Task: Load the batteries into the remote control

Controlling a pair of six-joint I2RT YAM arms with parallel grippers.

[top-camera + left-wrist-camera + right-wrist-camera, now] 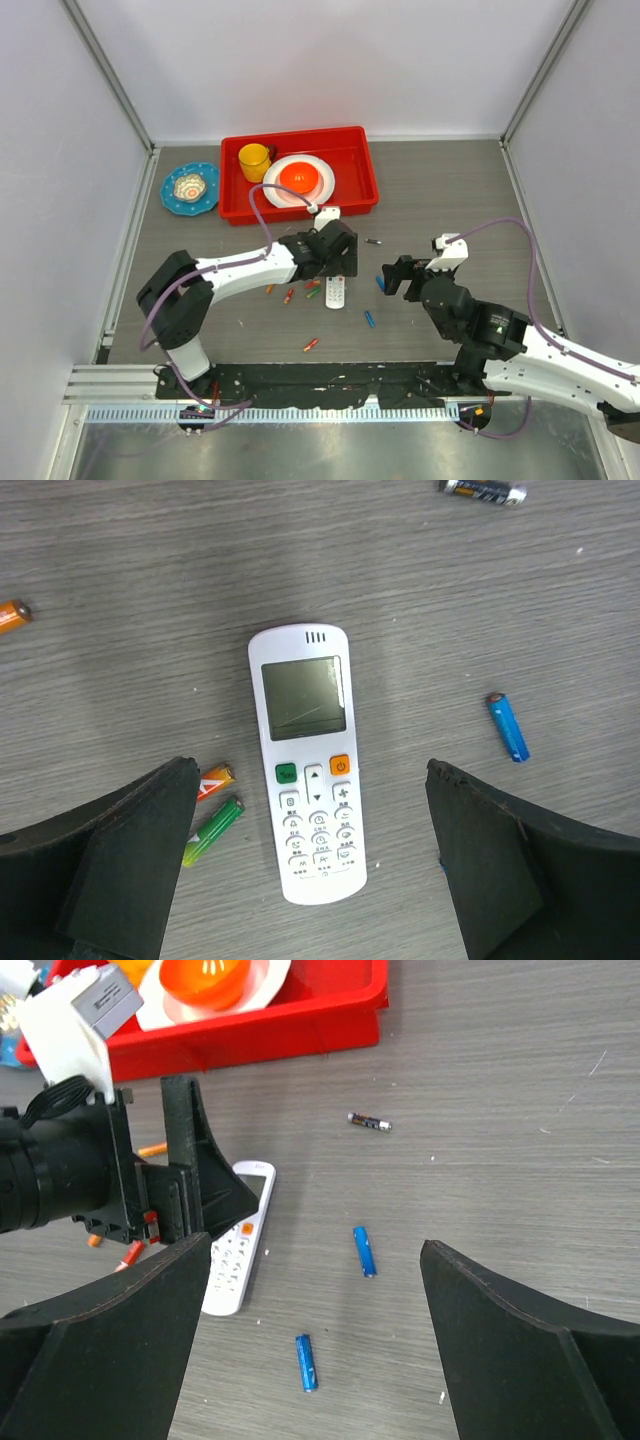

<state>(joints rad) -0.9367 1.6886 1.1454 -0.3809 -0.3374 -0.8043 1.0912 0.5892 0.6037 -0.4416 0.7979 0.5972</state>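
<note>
**Top view:** The small white oblong plastic remote control [336, 292] lies mid-table on the grey wood-grain tabletop [460, 200]. It sits just beneath the left gripper [340, 268], whose jaws stand wide apart and hold nothing. The right gripper [401, 274] hovers nearby on the right, equally spread and empty. Slim coloured batteries [369, 319] lie scattered around the remote control. A red plastic tray [350, 208] sits at the far side, and plain white walls enclose the table.

**Left wrist view:** The remote control lies screen and keypad up, with its back cover hidden. A blue battery [508, 726] rests to its right and a green battery [215, 828] just to its left.

**Right wrist view:** 2 blue cells lie loose on the wood grain. No cell appears loaded, so turning the remote control over, opening it and filling it all seem still to do.
</note>
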